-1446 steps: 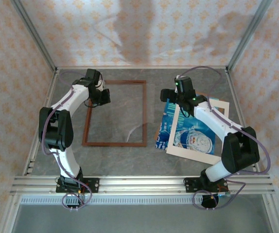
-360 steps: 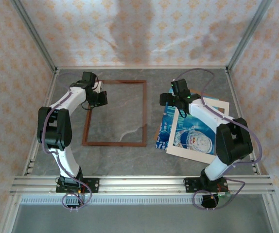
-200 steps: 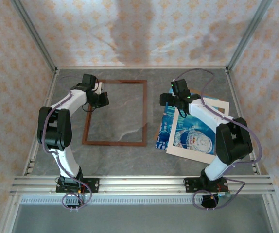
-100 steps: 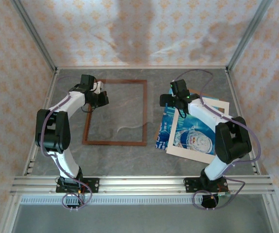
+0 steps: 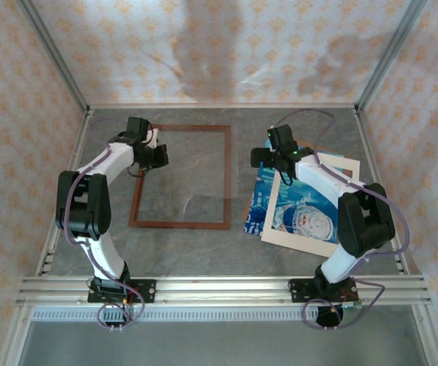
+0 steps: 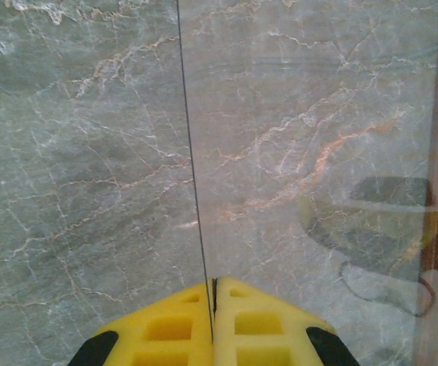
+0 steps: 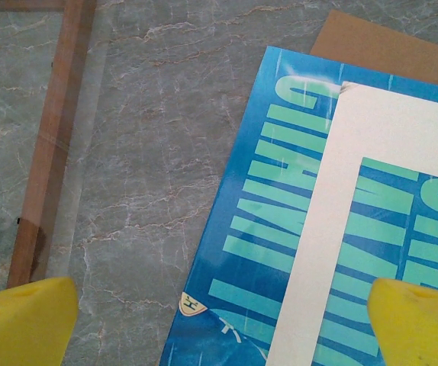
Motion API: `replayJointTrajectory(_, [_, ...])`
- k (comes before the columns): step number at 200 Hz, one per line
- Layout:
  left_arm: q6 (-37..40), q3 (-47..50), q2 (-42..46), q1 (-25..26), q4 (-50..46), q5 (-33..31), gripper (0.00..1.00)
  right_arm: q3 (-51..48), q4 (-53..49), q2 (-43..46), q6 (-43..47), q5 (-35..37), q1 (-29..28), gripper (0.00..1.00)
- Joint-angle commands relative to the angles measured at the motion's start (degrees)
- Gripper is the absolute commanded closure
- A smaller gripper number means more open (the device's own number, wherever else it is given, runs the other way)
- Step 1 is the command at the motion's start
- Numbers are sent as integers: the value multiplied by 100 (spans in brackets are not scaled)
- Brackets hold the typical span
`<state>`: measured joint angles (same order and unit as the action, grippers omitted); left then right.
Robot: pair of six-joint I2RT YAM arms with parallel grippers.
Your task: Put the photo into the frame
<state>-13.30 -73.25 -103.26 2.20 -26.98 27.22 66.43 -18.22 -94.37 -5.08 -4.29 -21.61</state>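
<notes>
The photo point(image 5: 303, 213) is seen at right on the table point(image 5: 204, 252), overlaid by a cream mat point(image 5: 310, 242), the right hand point(image 5: 262, 157) spread wide above; a clear pane point(image 6: 318, 152) is pinched by the left hand point(image 6: 213, 288) at the frame's point(image 5: 181, 224) upper left.

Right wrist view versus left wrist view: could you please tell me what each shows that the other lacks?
Right wrist: the blue photo with the cream mat lying on it, a brown backing board peeking out behind, and the right gripper, jaws apart. Left wrist: the left gripper, jaws closed on the edge of a clear pane. Both: the marble table and the wood moulding of the frame.
</notes>
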Motion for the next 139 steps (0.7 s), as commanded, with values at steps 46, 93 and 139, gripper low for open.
replayJointTrajectory(46, [568,-478,-144,-60,-631,-690,100,119,-85,-6,76,140,-31,3])
replayJointTrajectory(93, [612,-500,-181,-66,-768,-711,100,100,-79,-9,83,179,-34,3])
replayJointTrajectory(139, [626,-496,-186,-62,-887,-659,100,115,-90,-21,91,192,-31,3])
